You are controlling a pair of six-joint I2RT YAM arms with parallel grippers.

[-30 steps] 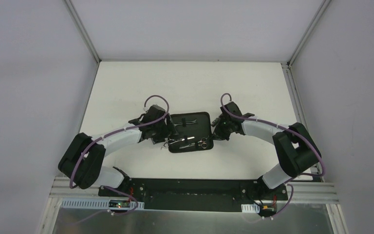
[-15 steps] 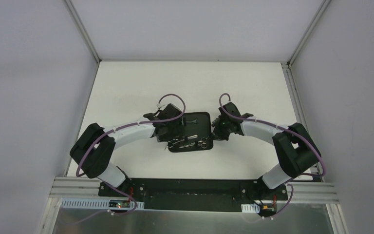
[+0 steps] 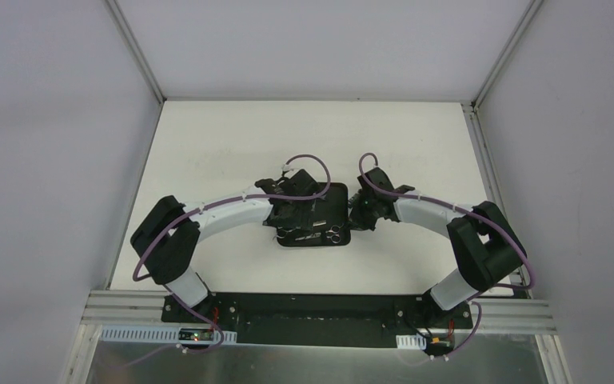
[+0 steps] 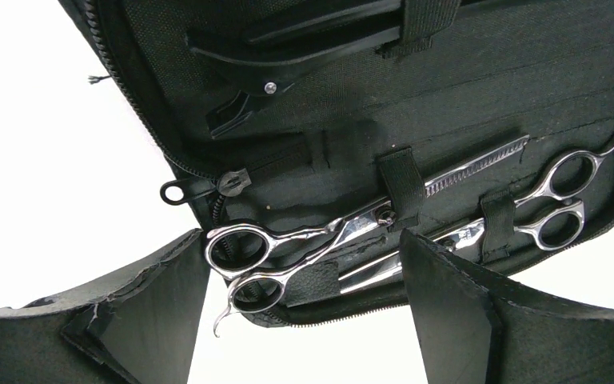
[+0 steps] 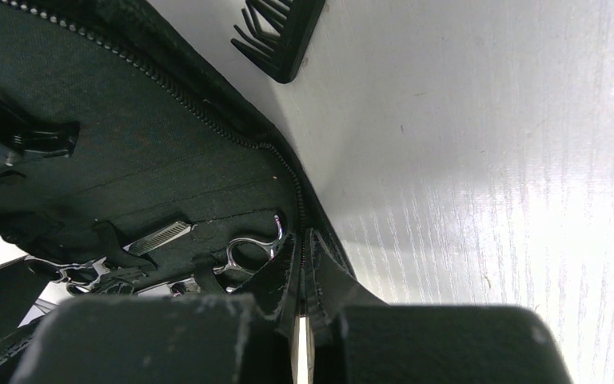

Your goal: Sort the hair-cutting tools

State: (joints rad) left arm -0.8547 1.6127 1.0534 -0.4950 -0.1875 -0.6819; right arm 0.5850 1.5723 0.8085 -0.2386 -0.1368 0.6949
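A flat black zip case [image 3: 334,197] lies open at mid-table. Two silver ring-handled scissors [image 4: 304,240] are strapped inside, one pointing each way; the second pair's rings [image 4: 564,196] are at the right. A black clip [image 4: 288,56] is strapped above them. A black comb [image 5: 281,34] lies on the table beside the case. My left gripper [image 4: 305,272] is open, its fingers [image 4: 456,312] on either side of the scissors' ring handles at the case's near edge. My right gripper [image 5: 304,260] is shut on the case's zipped right rim [image 5: 288,180].
The white table [image 3: 224,144] is walled by grey panels on three sides. The case's zip pull [image 4: 200,188] hangs at its left edge. The arm bases and a black rail [image 3: 312,308] run along the near edge.
My left arm has swung right, from beside the case's left edge to over the case. The right arm and the case have stayed put.
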